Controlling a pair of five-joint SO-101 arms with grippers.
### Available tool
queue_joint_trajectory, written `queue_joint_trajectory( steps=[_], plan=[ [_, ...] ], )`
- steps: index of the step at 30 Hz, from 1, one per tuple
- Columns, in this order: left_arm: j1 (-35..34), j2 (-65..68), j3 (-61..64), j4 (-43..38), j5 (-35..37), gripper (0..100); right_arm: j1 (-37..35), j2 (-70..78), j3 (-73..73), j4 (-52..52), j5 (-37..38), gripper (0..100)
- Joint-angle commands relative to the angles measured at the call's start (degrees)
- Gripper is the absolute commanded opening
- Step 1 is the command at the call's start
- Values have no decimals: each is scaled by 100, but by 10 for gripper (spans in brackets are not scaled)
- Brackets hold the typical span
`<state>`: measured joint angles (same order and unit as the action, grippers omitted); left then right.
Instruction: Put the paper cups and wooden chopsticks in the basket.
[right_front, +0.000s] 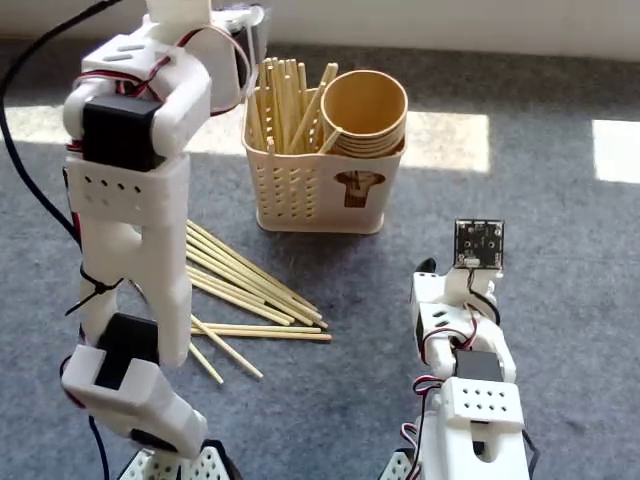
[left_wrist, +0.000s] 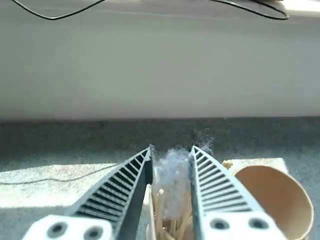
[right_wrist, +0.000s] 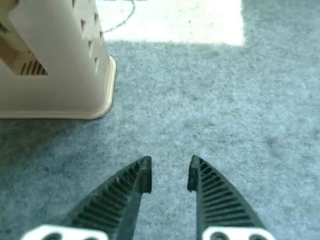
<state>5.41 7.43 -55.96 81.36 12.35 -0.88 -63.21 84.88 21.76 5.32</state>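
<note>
Chopsticks (right_front: 285, 100), slim pale wooden rods, stand bundled in the basket (right_front: 320, 200), a cream perforated plastic tub, beside nested paper cups (right_front: 365, 110); standing them upright saves room, I judge. The loose chopsticks (right_front: 250, 290) fan across the grey napped bench (right_front: 560, 300).

Left wrist view: the left jaws, ribbed, narrowly parted and gripping nothing I can make out, hang over the basket's contents.

Right wrist view: the right jaws, partly open and empty, hover low over the bench near the basket's base.
</note>
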Motion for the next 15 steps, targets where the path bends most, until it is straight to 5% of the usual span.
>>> queue_joint_trajectory(
  steps=[1,9,15],
  plan=[
    [-207,-277,-171,607,-536,127,-40,-92,-13,-163,88,134],
    [-1059,-259,-171,1811,-712,127,-40,-84,-13,-163,105,134],
    [-1771,-338,365,1925,-712,126,-40,-84,-4,-154,105,134]
  ],
)
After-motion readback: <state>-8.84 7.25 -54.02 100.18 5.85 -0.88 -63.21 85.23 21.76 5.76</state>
